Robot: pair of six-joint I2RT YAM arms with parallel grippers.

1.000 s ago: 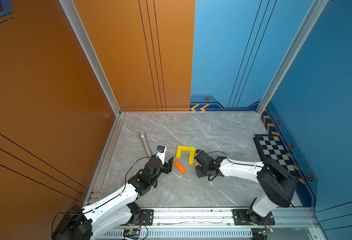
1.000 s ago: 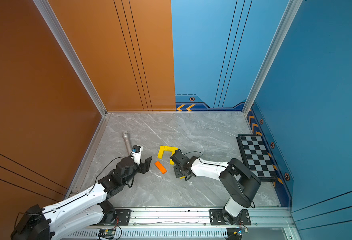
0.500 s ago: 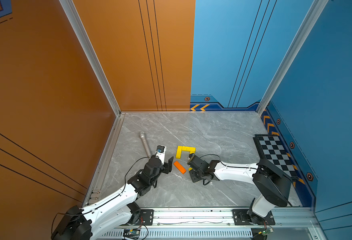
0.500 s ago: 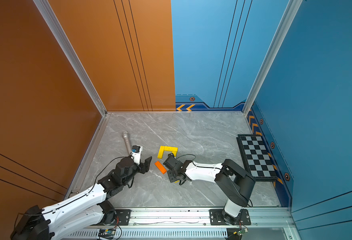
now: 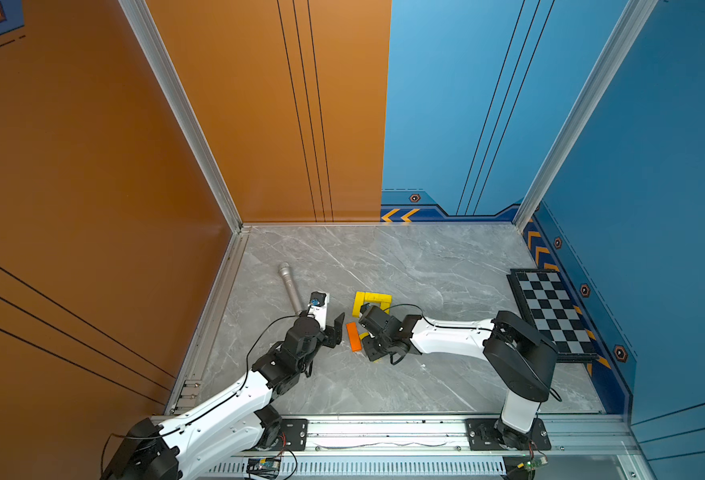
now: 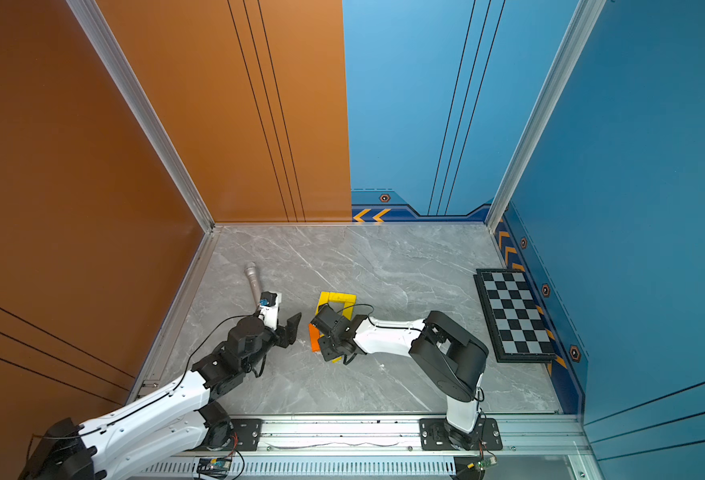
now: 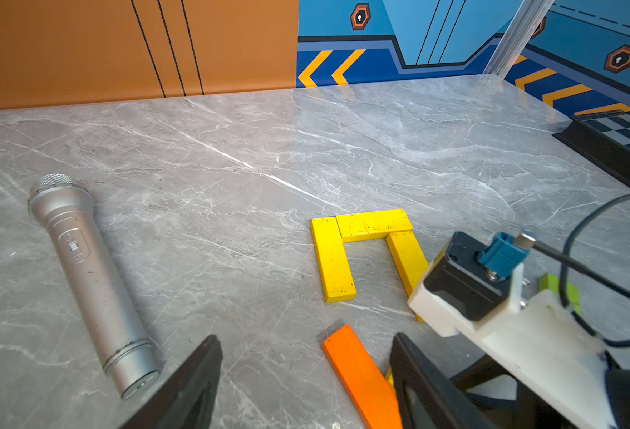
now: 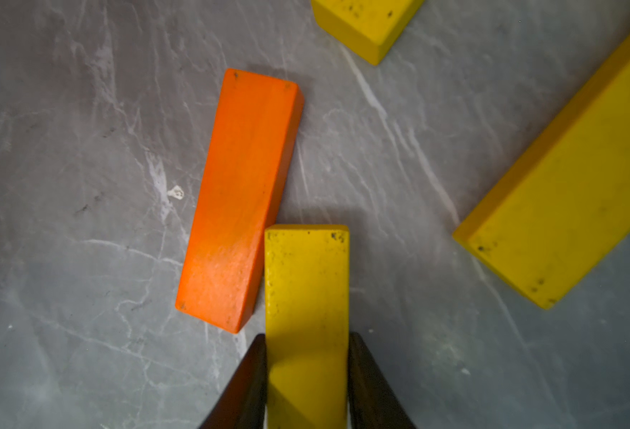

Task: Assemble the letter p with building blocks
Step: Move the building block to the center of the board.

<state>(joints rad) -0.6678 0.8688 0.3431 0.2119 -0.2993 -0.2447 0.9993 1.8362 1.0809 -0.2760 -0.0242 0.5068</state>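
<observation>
**Right gripper** (image 8: 306,340): clenched on a bright yellow flat rectangular bar (image 8: 306,282), with one black finger on each long side near the bar's middle. In the right wrist view the free end of this bar reaches the long edge of an orange flat rectangular bar (image 8: 241,200). Whether the two touch cannot be told.

**Left gripper** (image 7: 306,340): released, jaws wide apart, nothing between them.

**Positions** (12 o'clock taken as the far wall):
- In both top views the left gripper stands just beside the orange bar, at its 9 o'clock. The right gripper stands at its 3 o'clock.
- Three bright yellow flat bars (image 5: 373,297) lie flat near the middle of the grey marbled tabletop (image 5: 425,266), ends touching. They form a frame closed at 9, 12 and 3 o'clock and open at 6 o'clock.
- The orange bar lies flat at the frame's 7 o'clock. It is apart from the frame and slightly skewed to the frame's side bars.
- A lime green block (image 7: 557,286) shows only in part in the left wrist view, behind the right arm's wrist camera. Its exact place cannot be told.

**Other items:**
- A silver-grey metal microphone (image 5: 289,289) lies on the tabletop at the frame's 9 to 10 o'clock, clear of every bar.
- A black-and-white chequered board (image 5: 550,316) lies at the frame's 3 o'clock, along the side wall and well apart from the bars.
</observation>
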